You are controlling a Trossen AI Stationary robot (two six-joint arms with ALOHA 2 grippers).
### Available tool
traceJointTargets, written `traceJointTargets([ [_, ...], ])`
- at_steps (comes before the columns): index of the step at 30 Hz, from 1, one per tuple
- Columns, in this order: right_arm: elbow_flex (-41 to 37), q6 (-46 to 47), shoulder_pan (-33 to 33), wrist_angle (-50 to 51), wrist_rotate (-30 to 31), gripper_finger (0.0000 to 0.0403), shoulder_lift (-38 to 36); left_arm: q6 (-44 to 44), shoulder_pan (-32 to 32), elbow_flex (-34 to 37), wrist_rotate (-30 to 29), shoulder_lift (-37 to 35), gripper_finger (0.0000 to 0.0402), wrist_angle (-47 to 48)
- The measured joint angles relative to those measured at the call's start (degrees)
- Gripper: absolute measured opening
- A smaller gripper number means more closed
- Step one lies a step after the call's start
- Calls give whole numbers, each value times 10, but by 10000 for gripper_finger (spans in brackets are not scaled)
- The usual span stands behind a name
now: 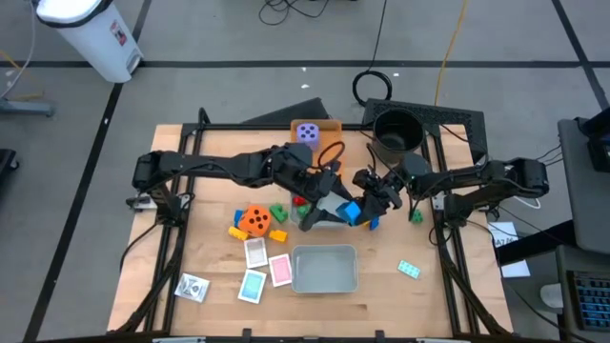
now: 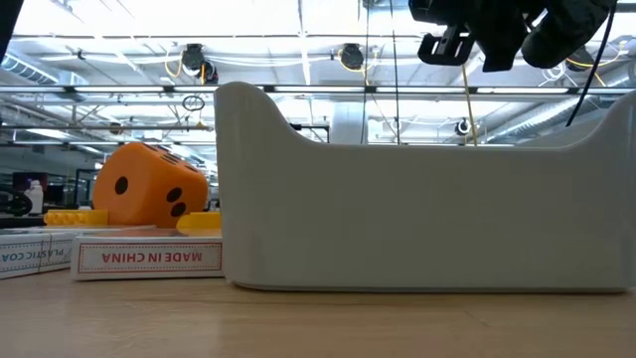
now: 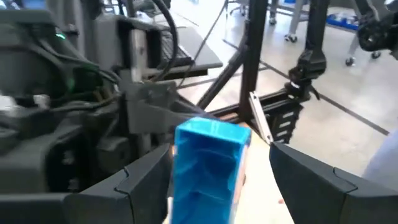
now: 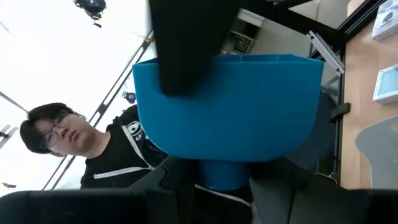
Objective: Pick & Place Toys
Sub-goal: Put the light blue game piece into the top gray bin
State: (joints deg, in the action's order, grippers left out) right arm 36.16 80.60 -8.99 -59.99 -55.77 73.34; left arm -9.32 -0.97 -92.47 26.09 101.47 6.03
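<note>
High view: both arms meet mid-surface above the far edge of the grey rectangular tray. Right pincer grasps the small blue plastic brick; left pincer is just beside it.
Left wrist: brick sits between released fingers.
Right wrist: brick clamped, person behind.
</note>
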Motion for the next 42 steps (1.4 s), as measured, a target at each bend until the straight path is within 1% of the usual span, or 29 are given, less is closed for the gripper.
traceJointTargets([
  [7, 0, 0, 0, 0, -5, 116, 0, 20, -1, 0, 16, 12, 273, -28],
  [11, 0, -1, 0, 0, -5, 116, 0, 44, -3, 0, 36, 17, 273, -27],
  [13, 0, -1, 0, 0, -6, 116, 0, 47, -3, 0, 43, 21, 265, -31],
  [16, 0, 6, 0, 1, -15, 116, 0, 56, -3, 0, 47, 24, 238, -29],
  [22, 0, 9, 0, 0, -19, 116, 0, 54, -3, 0, 49, 24, 166, -32],
  [26, 0, 9, 0, -1, -22, 116, 0, 54, -2, 0, 53, 23, 136, -32],
  [31, 0, 5, 0, -1, -20, 121, 0, 54, -3, 0, 56, 23, 139, -32],
  [34, 0, -4, 0, -2, -10, 136, 0, 56, -3, 0, 57, 19, 140, -30],
  [38, 0, -4, 0, -7, 7, 159, -1, 71, -6, 0, 57, 11, 126, -28],
  [42, 0, 1, 0, -28, 20, 173, -1, 85, -13, 0, 57, -2, 124, -28],
])
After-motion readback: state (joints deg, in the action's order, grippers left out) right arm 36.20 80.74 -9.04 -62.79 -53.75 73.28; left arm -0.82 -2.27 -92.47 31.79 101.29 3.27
